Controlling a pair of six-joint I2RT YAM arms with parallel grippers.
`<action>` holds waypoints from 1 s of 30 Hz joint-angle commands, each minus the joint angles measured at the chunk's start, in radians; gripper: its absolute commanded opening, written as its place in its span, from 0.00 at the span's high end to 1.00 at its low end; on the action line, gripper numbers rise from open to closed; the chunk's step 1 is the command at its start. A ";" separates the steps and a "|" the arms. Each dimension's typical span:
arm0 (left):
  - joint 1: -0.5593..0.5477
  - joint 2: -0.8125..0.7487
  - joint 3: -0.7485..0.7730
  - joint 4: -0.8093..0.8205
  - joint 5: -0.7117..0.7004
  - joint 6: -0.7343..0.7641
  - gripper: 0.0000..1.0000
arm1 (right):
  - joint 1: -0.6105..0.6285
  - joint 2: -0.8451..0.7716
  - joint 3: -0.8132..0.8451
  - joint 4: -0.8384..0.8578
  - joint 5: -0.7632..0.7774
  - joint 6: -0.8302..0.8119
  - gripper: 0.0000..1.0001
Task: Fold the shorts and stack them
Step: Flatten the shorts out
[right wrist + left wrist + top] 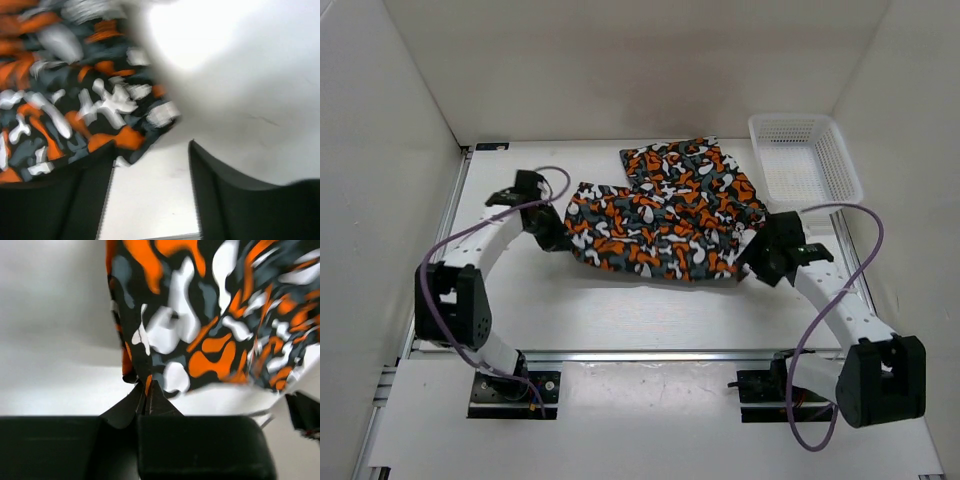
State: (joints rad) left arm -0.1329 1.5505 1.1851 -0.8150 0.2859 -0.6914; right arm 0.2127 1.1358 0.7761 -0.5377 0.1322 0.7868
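Top external view shows the shorts [660, 225] spread across the middle of the table [600, 300], to the left of and nearer the arms than the white mesh basket [805, 160], which sits at the far right corner. A further patch of the same orange, black, grey and white print lies just left of the basket, overlapping the main spread; whether it is a second pair or a leg of the same one cannot be told. The left gripper [560, 235] is at the edge of the shorts farthest from the basket, and the right gripper [750, 262] is at the front corner of the cloth, on the basket's side and nearer the arms than the basket. In the left wrist view the left gripper [147, 399] has its jaws pressed together on a corner of the shorts [200, 330], the fabric rising from the pinch and filling the upper right of that view. In the right wrist view, which is blurred, the right gripper [150, 190] stands with its jaws apart and bare table between the fingers [225, 200]; the shorts [60, 110] lie to one side, their edge reaching the tip of one finger, and nothing is clamped.
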 commanded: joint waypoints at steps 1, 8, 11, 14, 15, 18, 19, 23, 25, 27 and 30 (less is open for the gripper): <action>-0.083 0.054 -0.053 0.011 -0.048 -0.046 0.90 | -0.070 -0.014 -0.037 -0.062 0.057 -0.044 0.22; -0.122 0.063 -0.024 0.011 -0.094 -0.056 0.90 | -0.284 -0.024 -0.216 0.119 -0.415 0.087 0.19; -0.131 0.063 -0.015 0.011 -0.094 -0.056 0.90 | -0.297 0.008 -0.296 0.252 -0.532 0.165 0.22; -0.131 0.072 -0.015 0.011 -0.094 -0.056 0.90 | -0.297 0.042 -0.349 0.399 -0.653 0.266 0.22; -0.131 0.072 -0.015 0.011 -0.094 -0.056 0.90 | -0.297 0.042 -0.386 0.438 -0.680 0.294 0.22; -0.131 0.083 -0.015 0.011 -0.094 -0.056 0.90 | -0.297 0.062 -0.411 0.527 -0.718 0.357 0.23; -0.131 0.083 -0.015 0.011 -0.094 -0.056 0.90 | -0.297 0.062 -0.411 0.541 -0.718 0.358 0.23; -0.131 0.092 -0.005 0.011 -0.103 -0.065 0.90 | -0.297 0.096 -0.420 0.593 -0.729 0.399 0.28; -0.131 0.092 -0.005 0.011 -0.103 -0.065 0.90 | -0.297 0.126 -0.420 0.611 -0.718 0.411 0.30; -0.131 0.092 -0.005 0.011 -0.103 -0.065 0.90 | -0.297 0.166 -0.409 0.624 -0.718 0.422 0.34; -0.131 0.092 -0.005 0.011 -0.114 -0.065 0.90 | -0.297 0.203 -0.400 0.637 -0.718 0.422 0.42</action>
State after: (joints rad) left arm -0.2588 1.6592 1.1454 -0.8146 0.1936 -0.7502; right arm -0.0830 1.3125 0.3614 0.0483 -0.5571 1.1805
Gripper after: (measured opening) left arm 0.112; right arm 0.592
